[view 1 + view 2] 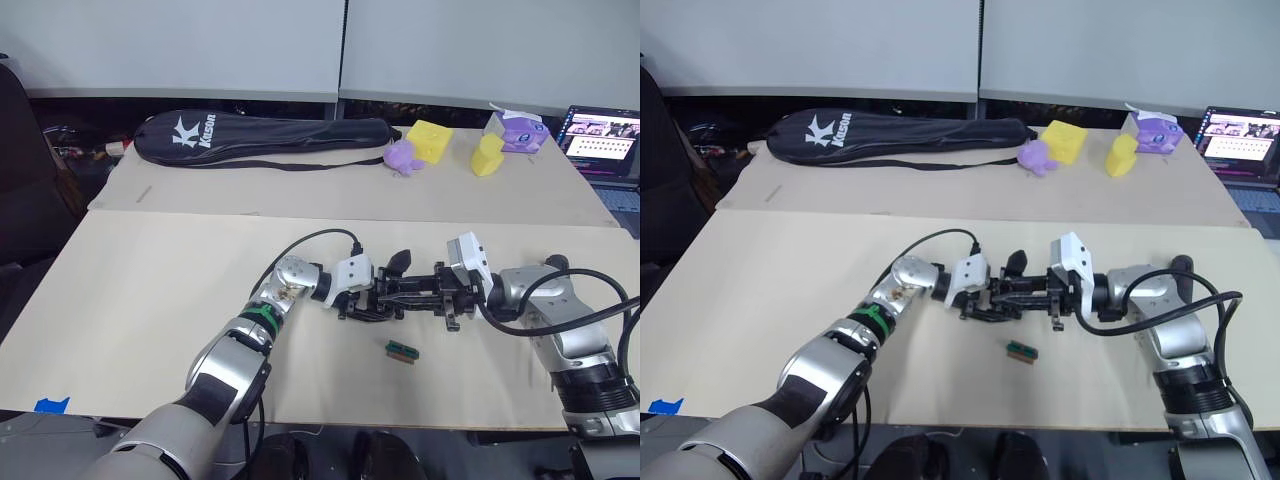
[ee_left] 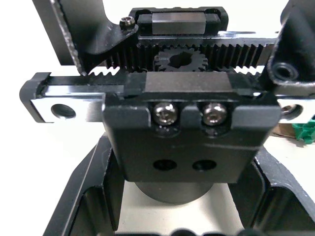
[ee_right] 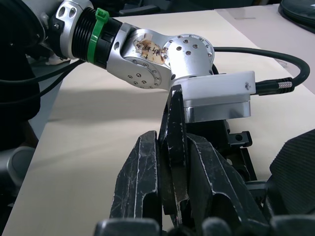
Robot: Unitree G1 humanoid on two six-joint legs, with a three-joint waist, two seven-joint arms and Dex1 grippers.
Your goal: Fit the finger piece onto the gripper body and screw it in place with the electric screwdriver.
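The gripper body point(image 2: 192, 118) is a blocky black mechanism with a toothed rack, a small gear and two screws. It hangs just above the middle of the table point(image 1: 150, 300). My left gripper point(image 1: 382, 298) is shut on it from the left, fingers point(image 2: 83, 201) hugging its round underside. From the right, my right gripper point(image 1: 440, 296) is shut on a thin black blade, the finger piece point(image 3: 173, 132), which points towards the body. A black pointed part point(image 1: 397, 262) rises from the far side of the body. The electric screwdriver is out of view.
A tiny green-and-black block point(image 1: 401, 351) lies on the table just in front of the grippers. On the far board are a black racket bag point(image 1: 265, 137), yellow foam pieces point(image 1: 430, 141), a purple toy point(image 1: 403, 156), a purple box point(image 1: 518, 130) and a laptop point(image 1: 603, 140).
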